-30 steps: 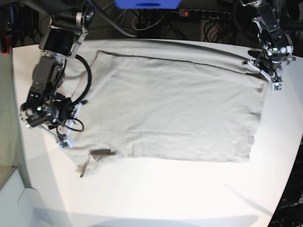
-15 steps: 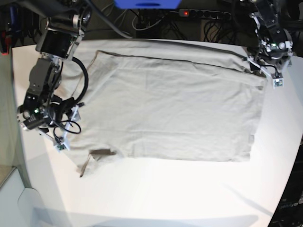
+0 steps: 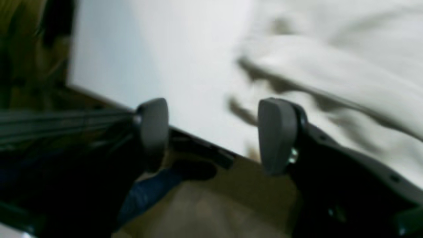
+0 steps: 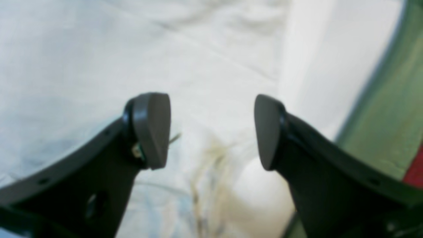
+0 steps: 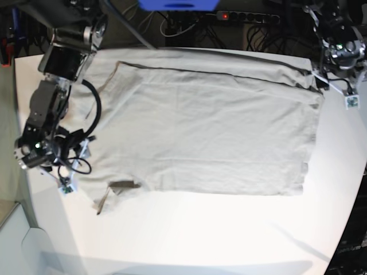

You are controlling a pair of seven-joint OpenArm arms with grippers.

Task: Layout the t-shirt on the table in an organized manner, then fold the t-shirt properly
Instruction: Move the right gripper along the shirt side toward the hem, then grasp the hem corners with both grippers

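Observation:
The beige-grey t-shirt (image 5: 200, 126) lies spread flat across the white table (image 5: 189, 235), with its far edge folded over along a dark line. A dark inner patch (image 5: 123, 185) shows at its near left corner. My right gripper (image 5: 63, 182) is open and empty at the shirt's left edge; in the right wrist view (image 4: 211, 130) it hangs over the cloth (image 4: 99, 49) beside bare table (image 4: 314, 66). My left gripper (image 5: 347, 94) is open and empty just off the shirt's far right corner; in the left wrist view (image 3: 214, 132) it is over the table edge (image 3: 148, 49), with the cloth (image 3: 330, 66) to its right.
A power strip (image 5: 246, 17) with cables and a blue object (image 5: 178, 4) sit behind the table's far edge. The table's edge curves inward at the right (image 5: 350, 206) and at the near left (image 5: 34, 212).
Both arms have drawn outward from the shirt: the arm on the view's left moved left and slightly nearer, and the arm on the view's right moved right, off the shirt's corner. The shirt has stayed put.

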